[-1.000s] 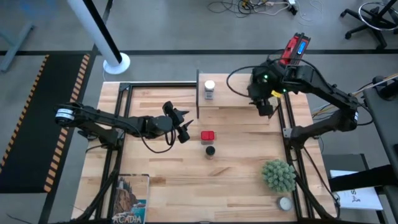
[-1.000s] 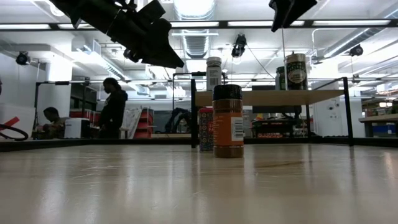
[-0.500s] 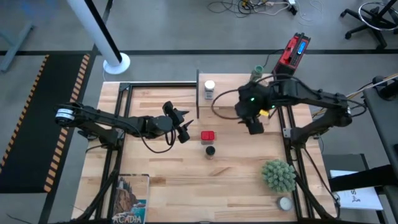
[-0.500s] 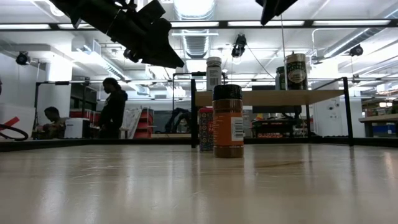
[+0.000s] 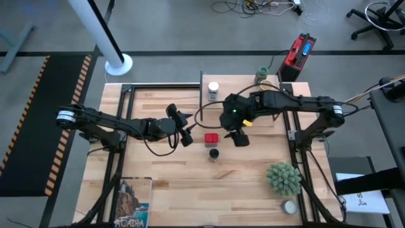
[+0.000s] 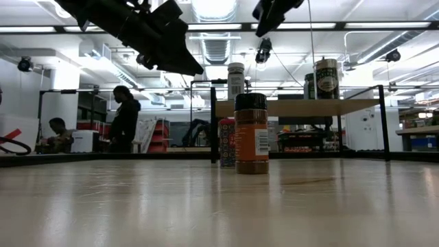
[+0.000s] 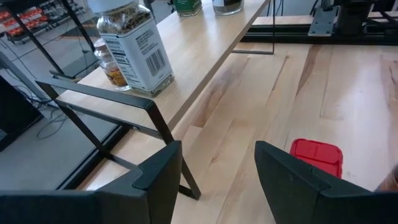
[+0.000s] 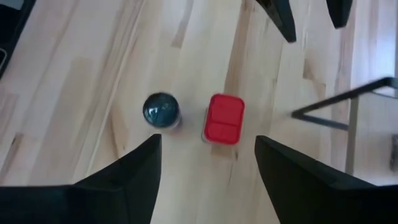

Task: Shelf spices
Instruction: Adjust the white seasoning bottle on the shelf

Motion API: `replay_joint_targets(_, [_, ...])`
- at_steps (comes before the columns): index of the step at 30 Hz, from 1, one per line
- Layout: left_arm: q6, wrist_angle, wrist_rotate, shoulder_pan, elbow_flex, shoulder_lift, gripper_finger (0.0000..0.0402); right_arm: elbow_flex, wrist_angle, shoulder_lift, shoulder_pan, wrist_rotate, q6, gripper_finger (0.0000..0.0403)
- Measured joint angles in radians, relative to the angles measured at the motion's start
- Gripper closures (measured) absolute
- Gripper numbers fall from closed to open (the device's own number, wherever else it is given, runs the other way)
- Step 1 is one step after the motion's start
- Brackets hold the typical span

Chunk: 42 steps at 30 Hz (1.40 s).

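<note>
A red square tin (image 5: 212, 138) and a black-lidded jar (image 5: 214, 154) stand on the table's middle, the jar just nearer than the tin. On the light wooden shelf (image 5: 250, 101) at the far side stand a white-lidded jar (image 5: 213, 90) at its left end and a green-lidded jar (image 5: 261, 75) toward its right. My right gripper (image 5: 240, 139) hovers open just right of the red tin (image 8: 224, 118), and the black-lidded jar (image 8: 161, 110) shows below it too. My left gripper (image 5: 188, 131) hangs open left of the tin (image 7: 317, 157), facing the shelf.
A spiky green plant (image 5: 283, 178) and a flat white round tin (image 5: 290, 206) sit at the near right. A book (image 5: 132, 201) lies at the near left corner. Dark frame rails (image 5: 117, 152) run along both table sides. People show in the room beyond (image 6: 125, 116).
My right gripper has swung from above the shelf's right end toward the table's left and near side, and now hangs by the red tin. The green-lidded jar on the shelf has come into sight behind it. My left arm has kept still.
</note>
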Motion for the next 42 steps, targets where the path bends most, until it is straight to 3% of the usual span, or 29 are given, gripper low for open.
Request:
replay_joint_targets(8, [-0.002, -0.049, 0.0, 0.0, 0.0, 0.0, 0.0209, -0.001, 0.029, 0.059, 0.004, 0.004, -0.002, 0.0185])
replay_joint_targets(17, [-0.011, -0.039, 0.0, 0.0, 0.0, 0.0, 0.0209, -0.002, 0.096, 0.024, -0.023, 0.189, -0.049, 0.0178])
replay_joint_targets(32, [-0.011, -0.027, 0.0, 0.0, 0.0, 0.0, 0.0209, -0.002, 0.297, 0.016, -0.246, 0.192, -0.093, 0.0167])
replay_joint_targets(42, [-0.01, -0.027, 0.0, 0.0, 0.0, 0.0, 0.0209, 0.0, 0.375, 0.043, -0.326, 0.117, -0.079, 0.0152])
